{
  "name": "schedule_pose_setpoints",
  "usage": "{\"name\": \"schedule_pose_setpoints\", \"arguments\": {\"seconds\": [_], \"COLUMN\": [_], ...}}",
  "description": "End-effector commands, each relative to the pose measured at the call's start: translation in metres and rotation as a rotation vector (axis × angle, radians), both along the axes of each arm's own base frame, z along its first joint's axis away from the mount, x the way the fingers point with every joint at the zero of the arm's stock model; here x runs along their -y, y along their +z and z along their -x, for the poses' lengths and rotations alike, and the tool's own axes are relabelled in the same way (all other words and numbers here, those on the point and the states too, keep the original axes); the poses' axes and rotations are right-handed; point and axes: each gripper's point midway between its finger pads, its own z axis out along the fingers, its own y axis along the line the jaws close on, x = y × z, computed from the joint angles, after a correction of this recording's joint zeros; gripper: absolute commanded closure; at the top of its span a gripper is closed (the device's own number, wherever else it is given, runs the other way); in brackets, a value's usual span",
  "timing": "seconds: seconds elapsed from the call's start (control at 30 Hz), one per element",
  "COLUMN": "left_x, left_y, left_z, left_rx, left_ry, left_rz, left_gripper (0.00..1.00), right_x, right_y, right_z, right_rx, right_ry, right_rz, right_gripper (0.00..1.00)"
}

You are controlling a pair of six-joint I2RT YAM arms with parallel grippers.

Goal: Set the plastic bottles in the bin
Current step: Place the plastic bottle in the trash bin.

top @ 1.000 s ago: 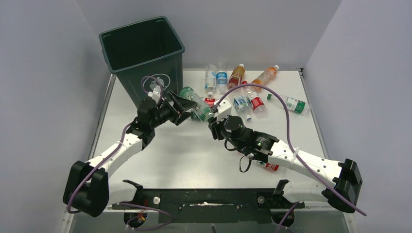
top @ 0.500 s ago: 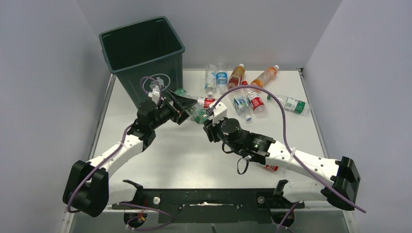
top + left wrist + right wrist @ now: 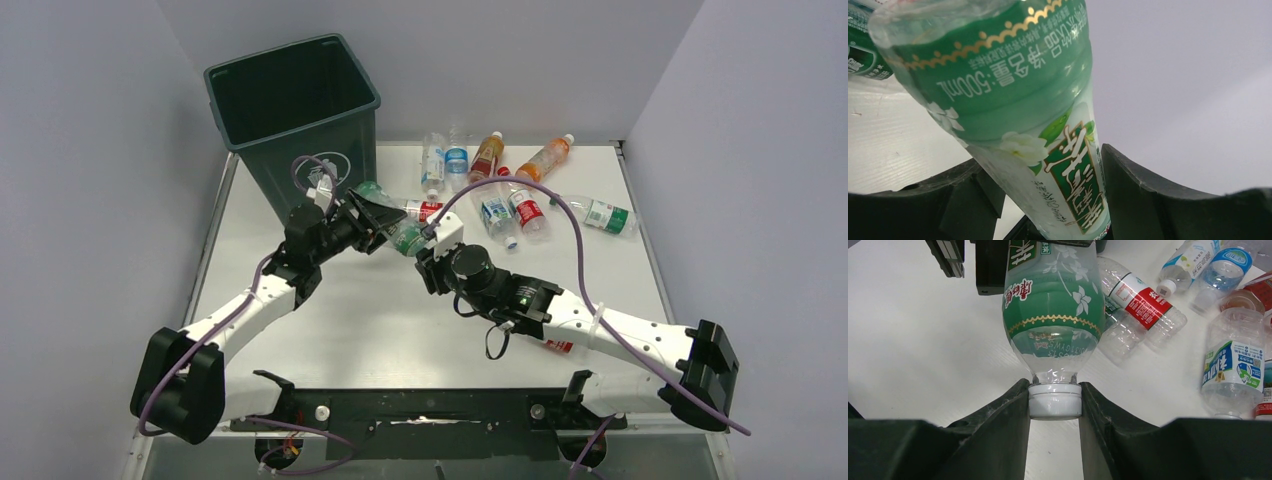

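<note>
- The green bottle [image 3: 405, 235] is held between the two arms, one at each end; it sits just in front of the bin [image 3: 270, 170], below the rim and outside it.
- The right gripper [image 3: 428, 250] has its jaws closed hard on the bottle's white cap [image 3: 1054, 401]; from the right wrist a black finger [image 3: 1008, 415] presses on each side of the cap, and the bottle's shoulder and green label rise away from it.
- The left gripper [image 3: 375, 215] has the other end, the fat labelled body; its jaws stand partway closed, with a finger [image 3: 1128, 185] snug against each side of the label, so it grips the bottle.
- The bottle looks lifted off the white table [image 3: 350, 320]; from the right wrist the tabletop shows underneath it.
- The bin stands upright at the far left corner of the table, mouth open, much taller than any bottle.
- The other bottles lie on their sides at the back, to the right of the bin: a red-label one [image 3: 425, 210] just behind the held bottle; two clear ones [image 3: 445, 160] by the far wall; two orange ones [image 3: 487, 155] beside those; a blue-and-white one [image 3: 495, 212] next to another red-label one [image 3: 527, 210]; a green-label one [image 3: 600, 214] furthest right.
- One more bottle [image 3: 555, 345] peeks out from under the right arm near the front; only a red patch of it shows.
</note>
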Motion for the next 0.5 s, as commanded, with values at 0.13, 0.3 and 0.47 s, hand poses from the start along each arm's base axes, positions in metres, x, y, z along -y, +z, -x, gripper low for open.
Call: {"name": "schedule_pose_setpoints", "arguments": {"seconds": [0.13,0.3,0.47], "left_x": [0.003,0.002,0.000], "left_y": [0.027,0.035,0.048], "left_z": [-0.010,-0.015,-0.023], "left_rx": [0.119,0.149,0.186], "left_ry": [-0.010,-0.013,-0.006], "left_rz": [-0.071,-0.137,-0.216], "left_gripper": [0.46,0.48,0.48], "right_x": [-0.014,-0.012,-0.006], "right_y": [0.030,0.029,0.030], "right_z": [-0.003,-0.002,-0.001], "right_rx": [0.052,0.047,0.044], "right_ry": [0.014,0.000,-0.013], "right_rz": [-0.099,-0.101,-0.103], "right_gripper": [0.63,0.30,0.02]}}
